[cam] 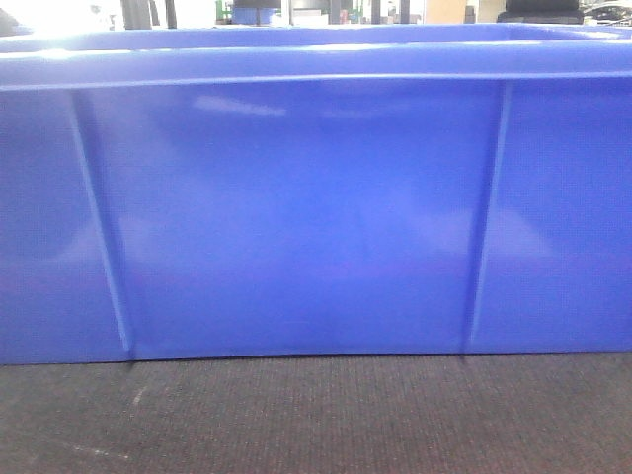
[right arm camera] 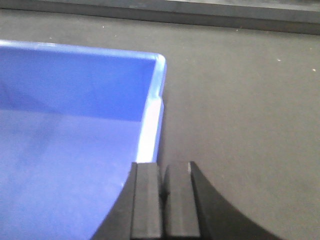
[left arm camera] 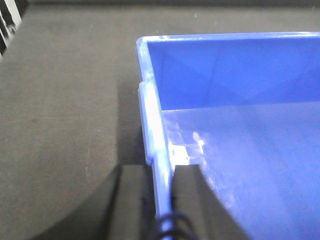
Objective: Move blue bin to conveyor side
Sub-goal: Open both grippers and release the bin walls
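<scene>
Gripping: left gripper [left arm camera: 162,200], two black fingers closed on the left end wall of the large glossy blue plastic rectangular bin [left arm camera: 240,115], one finger [left arm camera: 131,205] outside the wall, the other inside, the thick rolled rim running between them toward 12 o'clock. Right gripper [right arm camera: 162,200], black fingers drawn narrow onto the bin's right end wall, one finger [right arm camera: 146,202] over the interior, the other on the outer face; the wall edge is only just visible between them. Bin interior: smooth, bare floor with glare patches near the left gripper. Front view: the bin's long wall fills the frame, thin vertical ribs at 9 and 3 o'clock, rim at 12 o'clock. Support: bin resting on the wide flat dark grey woven-textured surface [cam: 316,415]. Black rail [right arm camera: 210,17] edging that surface at 12 o'clock in the right wrist view.
</scene>
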